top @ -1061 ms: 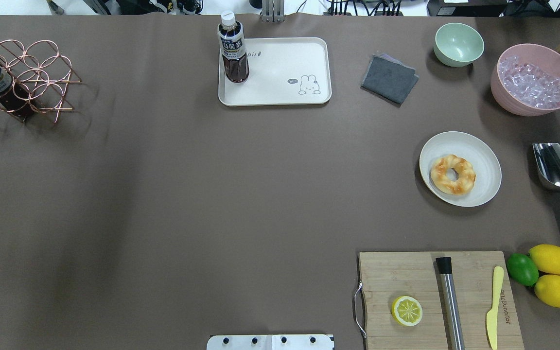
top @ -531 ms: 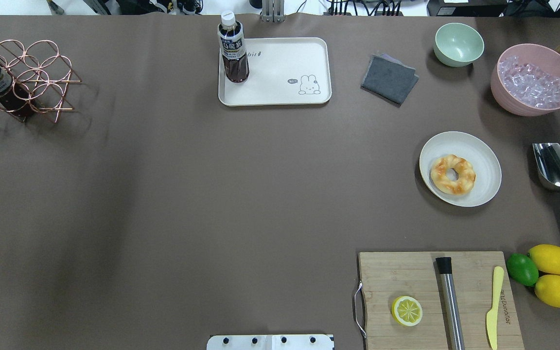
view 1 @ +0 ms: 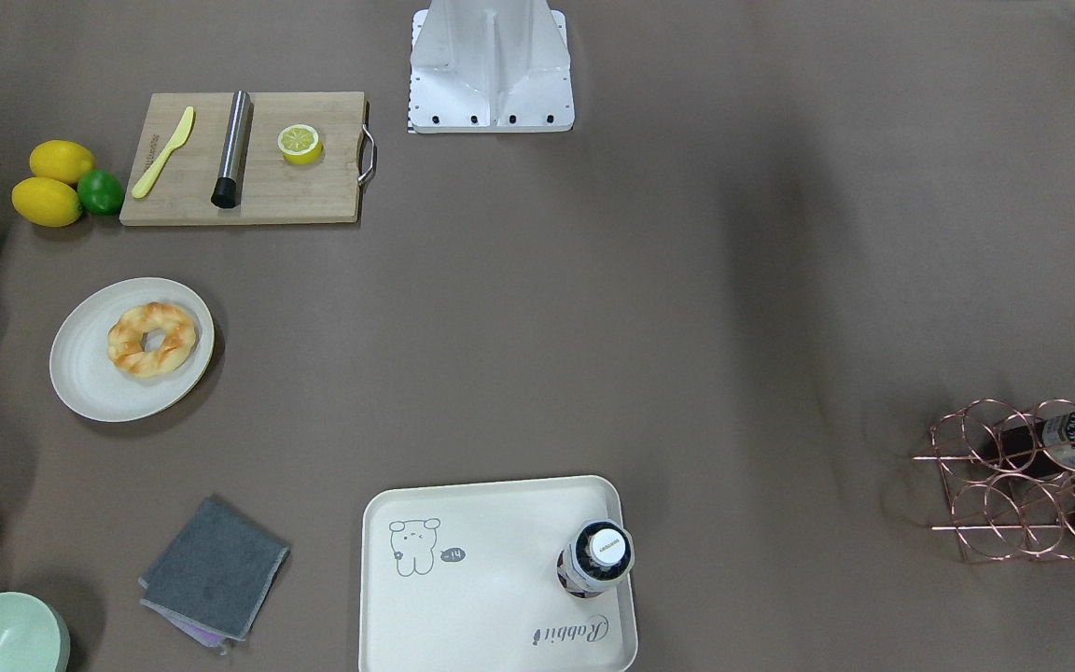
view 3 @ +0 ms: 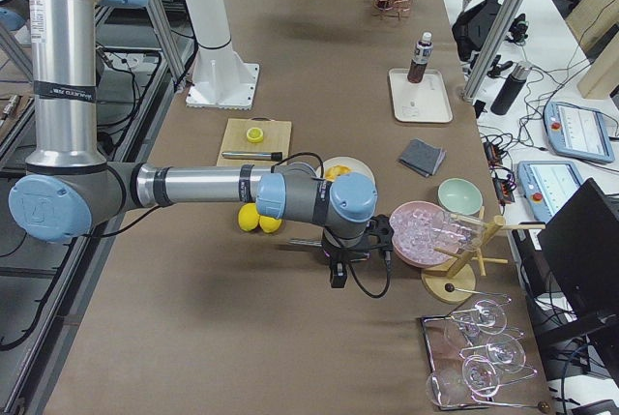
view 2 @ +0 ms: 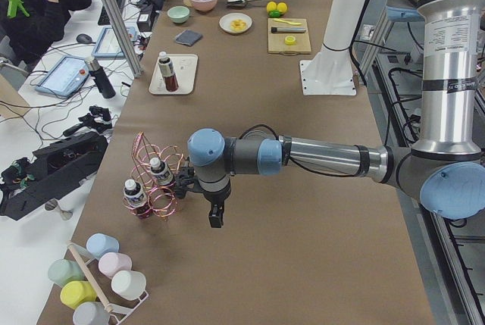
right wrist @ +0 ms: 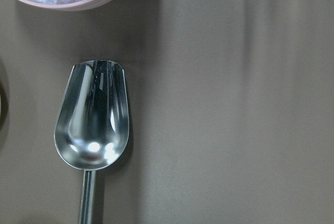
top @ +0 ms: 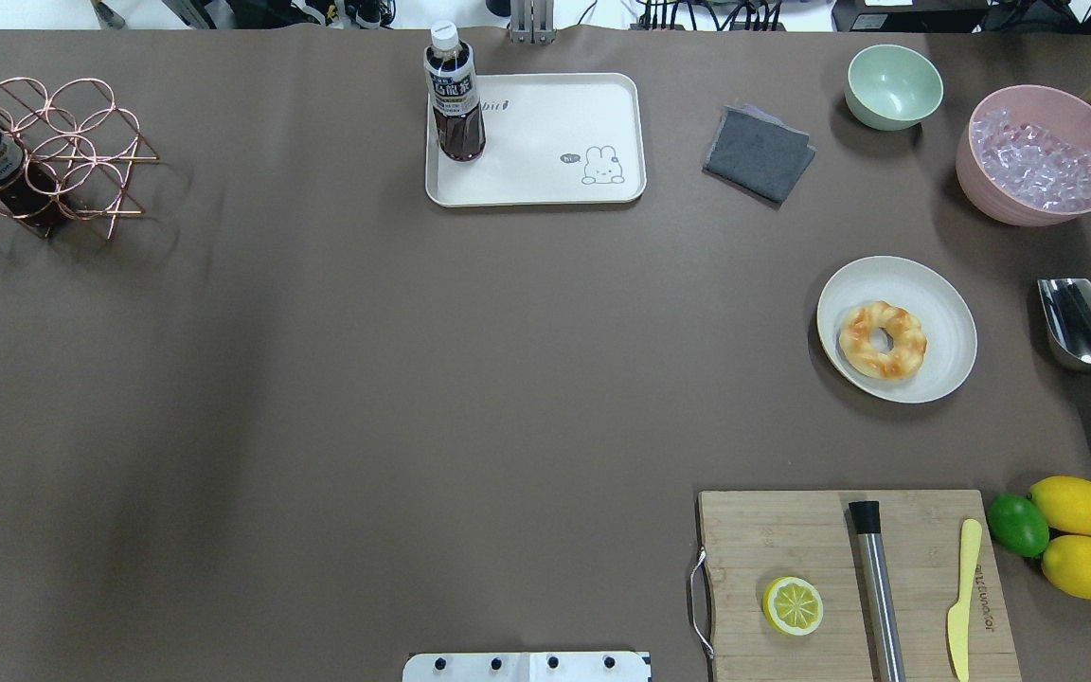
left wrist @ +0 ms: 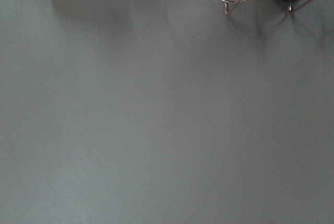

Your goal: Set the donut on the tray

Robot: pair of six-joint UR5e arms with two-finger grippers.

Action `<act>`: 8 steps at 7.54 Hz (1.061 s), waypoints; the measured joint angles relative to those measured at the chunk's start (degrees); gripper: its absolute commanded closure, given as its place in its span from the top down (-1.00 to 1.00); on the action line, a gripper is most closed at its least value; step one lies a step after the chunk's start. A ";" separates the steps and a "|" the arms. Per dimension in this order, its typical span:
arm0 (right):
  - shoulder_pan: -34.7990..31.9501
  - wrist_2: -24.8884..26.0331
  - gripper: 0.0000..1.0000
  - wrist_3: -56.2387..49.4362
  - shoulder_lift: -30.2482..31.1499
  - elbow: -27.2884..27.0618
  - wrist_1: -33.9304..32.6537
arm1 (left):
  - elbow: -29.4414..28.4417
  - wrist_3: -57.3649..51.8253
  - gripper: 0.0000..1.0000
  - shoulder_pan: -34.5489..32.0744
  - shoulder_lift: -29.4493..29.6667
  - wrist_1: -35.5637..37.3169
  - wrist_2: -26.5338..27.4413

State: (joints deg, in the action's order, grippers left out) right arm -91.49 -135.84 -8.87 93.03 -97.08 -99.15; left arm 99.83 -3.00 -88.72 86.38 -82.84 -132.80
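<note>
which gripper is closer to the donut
Right. The right gripper hangs over the scoop, just beyond the donut and its plate; the left gripper is at the table's opposite end, by the rack.

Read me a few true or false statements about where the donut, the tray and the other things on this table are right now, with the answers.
1. The donut sits on the round plate. True.
2. A bottle stands upright on the tray. True.
3. The halved lemon lies on the tray. False: it lies on the cutting board.
4. The pink bowl is empty. False: it holds ice.
</note>
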 measured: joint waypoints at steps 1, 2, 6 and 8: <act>0.00 0.05 1.00 -0.08 -0.02 -0.06 0.01 | 0.01 0.01 0.96 -0.01 0.12 -0.01 0.00; 0.00 0.06 1.00 -0.12 -0.01 -0.06 0.05 | 0.02 0.02 0.96 0.01 0.21 -0.03 0.00; 6.37 -0.43 1.00 13.86 -0.43 -5.80 1.22 | 0.01 0.10 0.96 0.20 0.52 -0.04 0.00; 14.70 -0.20 1.00 25.53 -0.61 -6.55 11.58 | -0.05 0.10 0.96 0.31 0.54 -0.04 0.00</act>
State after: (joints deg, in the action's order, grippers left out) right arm -76.80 -136.04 16.67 92.42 -103.63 -87.57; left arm 99.78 -2.90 -88.40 86.92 -82.88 -132.80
